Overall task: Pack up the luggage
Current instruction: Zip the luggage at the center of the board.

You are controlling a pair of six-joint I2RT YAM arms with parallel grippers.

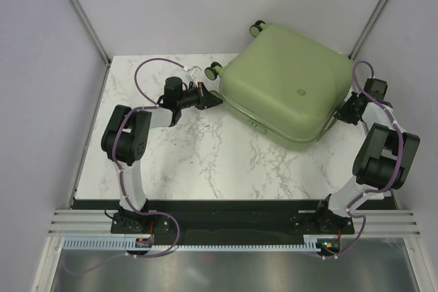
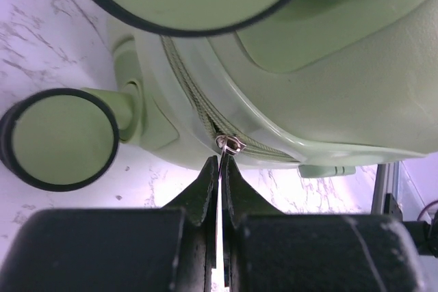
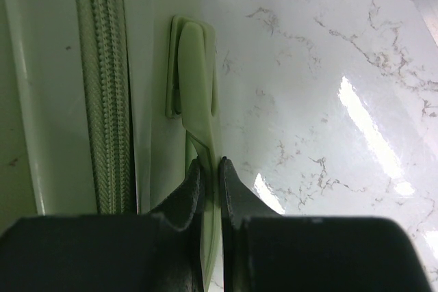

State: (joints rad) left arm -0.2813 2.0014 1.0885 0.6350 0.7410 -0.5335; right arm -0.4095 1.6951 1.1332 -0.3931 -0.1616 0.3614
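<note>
Your marble table (image 1: 205,162) carries one shut suitcase (image 1: 287,83). A wheel (image 2: 61,138) sits beside your left gripper (image 2: 220,167), pinched on the zipper pull (image 2: 230,144); right gripper (image 3: 211,167) clamps the side handle (image 3: 195,66).

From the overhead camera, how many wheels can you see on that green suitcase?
3: the far wheel at the back corner of the suitcase, the left wheel at its left corner, and one more partly hidden just below that. More may be hidden beneath the shell.
</note>
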